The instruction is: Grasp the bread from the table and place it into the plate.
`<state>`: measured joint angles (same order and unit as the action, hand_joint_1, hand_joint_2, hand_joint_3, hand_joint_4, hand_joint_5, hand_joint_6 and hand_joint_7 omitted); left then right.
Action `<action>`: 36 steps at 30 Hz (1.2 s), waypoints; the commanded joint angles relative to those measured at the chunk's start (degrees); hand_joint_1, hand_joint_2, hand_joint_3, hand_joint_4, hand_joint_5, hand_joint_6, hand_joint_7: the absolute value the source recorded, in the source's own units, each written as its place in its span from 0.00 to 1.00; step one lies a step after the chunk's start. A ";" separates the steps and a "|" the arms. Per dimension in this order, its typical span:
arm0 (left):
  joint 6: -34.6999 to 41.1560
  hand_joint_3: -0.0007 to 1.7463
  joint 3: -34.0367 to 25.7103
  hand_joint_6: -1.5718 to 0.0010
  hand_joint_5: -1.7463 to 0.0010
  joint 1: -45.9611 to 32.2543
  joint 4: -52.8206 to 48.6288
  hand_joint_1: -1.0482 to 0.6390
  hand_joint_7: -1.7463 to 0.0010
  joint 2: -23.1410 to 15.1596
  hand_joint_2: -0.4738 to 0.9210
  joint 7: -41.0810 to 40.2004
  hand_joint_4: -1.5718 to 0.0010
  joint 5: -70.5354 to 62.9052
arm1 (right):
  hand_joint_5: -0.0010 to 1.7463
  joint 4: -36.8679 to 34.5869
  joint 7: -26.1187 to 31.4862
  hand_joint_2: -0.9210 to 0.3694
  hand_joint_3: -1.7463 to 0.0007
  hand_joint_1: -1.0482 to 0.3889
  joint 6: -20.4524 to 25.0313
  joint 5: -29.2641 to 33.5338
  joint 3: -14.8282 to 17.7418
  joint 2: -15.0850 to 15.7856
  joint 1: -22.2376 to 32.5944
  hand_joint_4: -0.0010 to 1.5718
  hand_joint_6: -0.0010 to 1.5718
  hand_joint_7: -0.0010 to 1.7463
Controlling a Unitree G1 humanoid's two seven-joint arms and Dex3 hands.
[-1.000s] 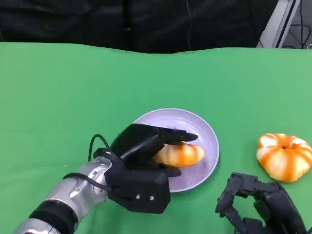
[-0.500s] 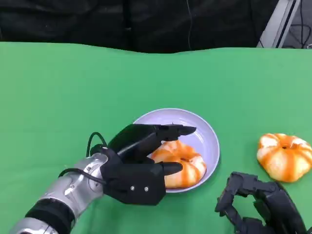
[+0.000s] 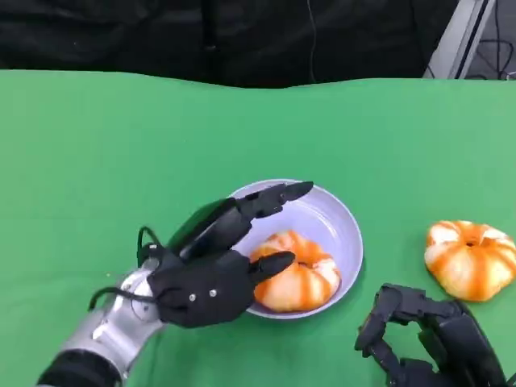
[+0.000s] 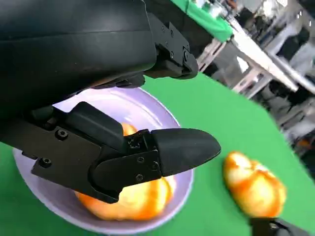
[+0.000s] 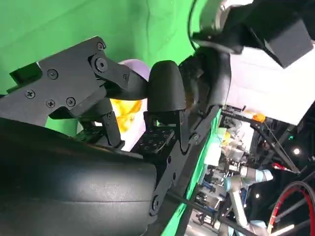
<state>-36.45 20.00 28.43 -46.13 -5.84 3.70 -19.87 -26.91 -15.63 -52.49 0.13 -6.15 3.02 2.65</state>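
An orange-and-white striped bread [image 3: 300,276] lies inside the lavender plate [image 3: 343,216] at the table's middle. My left hand [image 3: 211,270] sits at the plate's left rim with its fingers spread; the upper fingers [image 3: 270,197] reach over the plate and the thumb tip is at the bread's left side. In the left wrist view the bread [image 4: 129,202] rests in the plate [image 4: 170,120] beyond the left hand [image 4: 123,152], with nothing gripped. My right hand [image 3: 426,339] stays at the lower right above the table, fingers curled in on nothing.
A second striped bread [image 3: 471,258] lies on the green table [image 3: 121,145] to the right of the plate, just beyond my right hand, and appears in the left wrist view as a bread [image 4: 254,185]. A dark backdrop runs behind the table's far edge.
My left hand has risen and its fingers have opened off the bread. The bread has settled lower in the plate. The right hand has not moved.
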 commanded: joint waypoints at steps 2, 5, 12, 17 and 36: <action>-3.83 0.47 -2.47 0.84 0.99 -1.78 2.45 0.06 1.00 -0.37 1.00 0.35 0.82 3.01 | 0.90 -0.74 -0.51 0.24 0.48 0.58 -0.06 -1.20 0.40 0.88 -0.10 0.51 0.52 0.75; -5.92 0.45 -3.67 0.83 0.99 -3.17 3.49 0.07 0.99 0.18 1.00 0.92 0.81 5.23 | 0.90 -0.91 -0.48 0.24 0.48 0.58 -0.32 -1.11 0.44 0.80 -0.13 0.51 0.52 0.75; -8.57 0.41 -6.28 0.80 0.99 -8.21 8.67 0.09 0.99 2.19 1.00 2.84 0.78 11.47 | 0.91 -1.02 -0.57 0.23 0.48 0.58 -0.50 -1.06 0.41 0.89 -0.18 0.50 0.51 0.76; -8.21 0.40 -7.45 0.80 0.99 -12.10 13.63 0.10 0.99 2.39 1.00 4.33 0.78 13.94 | 0.91 -1.03 -0.42 0.23 0.48 0.57 -0.55 -0.64 0.56 0.98 -0.16 0.50 0.51 0.76; -0.78 0.31 -10.43 0.78 0.98 -33.27 34.63 0.13 0.99 4.42 1.00 18.19 0.71 36.81 | 0.91 -1.23 -0.83 0.24 0.48 0.57 -0.28 -0.99 0.58 1.27 -0.38 0.51 0.51 0.76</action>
<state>-37.88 10.65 -2.33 -13.24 -1.13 20.60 15.20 -27.97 -16.45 -52.58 -0.24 -6.09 3.30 2.58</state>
